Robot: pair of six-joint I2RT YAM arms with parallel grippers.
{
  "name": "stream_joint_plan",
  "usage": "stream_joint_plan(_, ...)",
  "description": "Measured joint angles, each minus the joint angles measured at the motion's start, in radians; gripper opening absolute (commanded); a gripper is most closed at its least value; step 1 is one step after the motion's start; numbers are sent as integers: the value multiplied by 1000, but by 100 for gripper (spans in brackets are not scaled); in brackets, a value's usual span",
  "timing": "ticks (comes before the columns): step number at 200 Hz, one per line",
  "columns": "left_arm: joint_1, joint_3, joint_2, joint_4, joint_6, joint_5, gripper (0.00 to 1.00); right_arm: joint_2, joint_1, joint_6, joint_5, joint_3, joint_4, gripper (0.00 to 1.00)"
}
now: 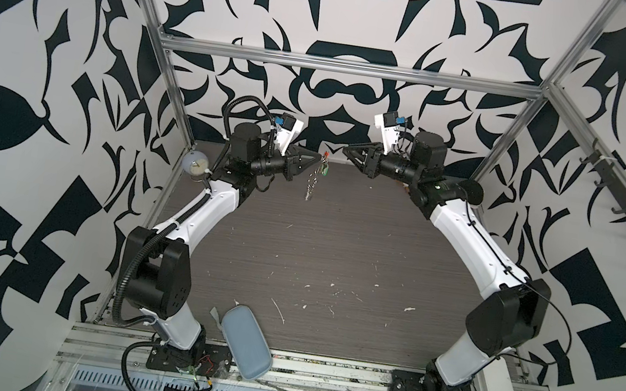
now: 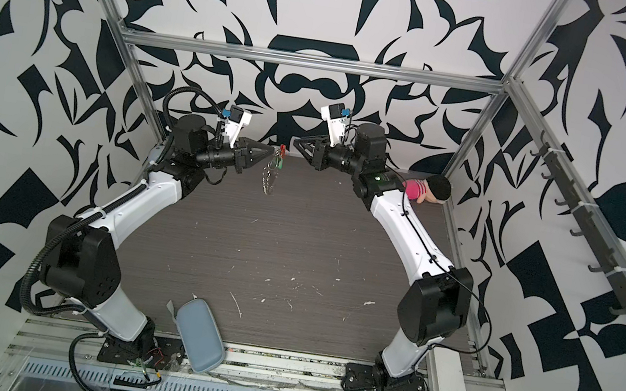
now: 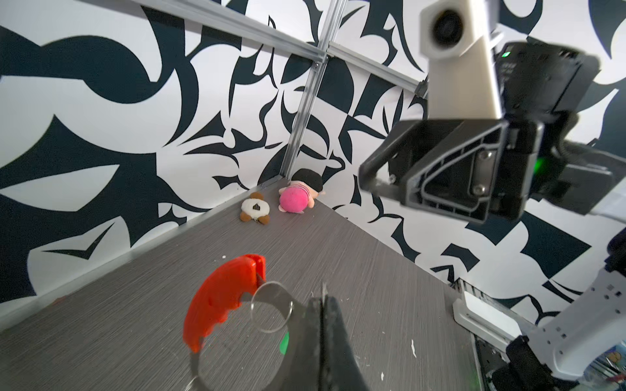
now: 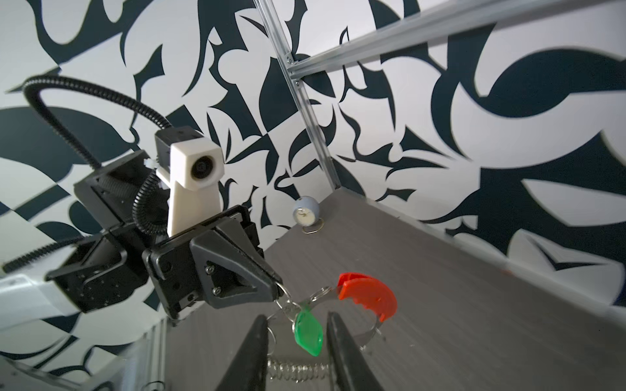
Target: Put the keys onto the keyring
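Behind the left pincer (image 3: 323, 299) the keys (image 3: 285, 342) are mostly hidden, only a green sliver showing; the keyring (image 3: 220, 298) loop beside it runs off the picture's edge.

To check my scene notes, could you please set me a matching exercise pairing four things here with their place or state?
1 left gripper
2 right gripper
3 alarm clock
4 blue case

A lying at the near edge
B shut on the keyring
C standing by the far left corner
D open, holding nothing

Pairs: 1-B, 2-D, 3-C, 4-A
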Motion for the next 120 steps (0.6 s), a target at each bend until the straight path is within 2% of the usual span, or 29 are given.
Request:
stream_joint_plan(34,-2,-3,0,69,-69,-18,0,58,13,48,-67,0,60,44)
stream_joint_plan(103,-3,-3,0,137,-152,-36,0,92,42,86,-123,-3,134,33)
stream_joint_plan(120,-3,-3,0,154,-170,-37,0,92,45,85,-122,-6,141,27)
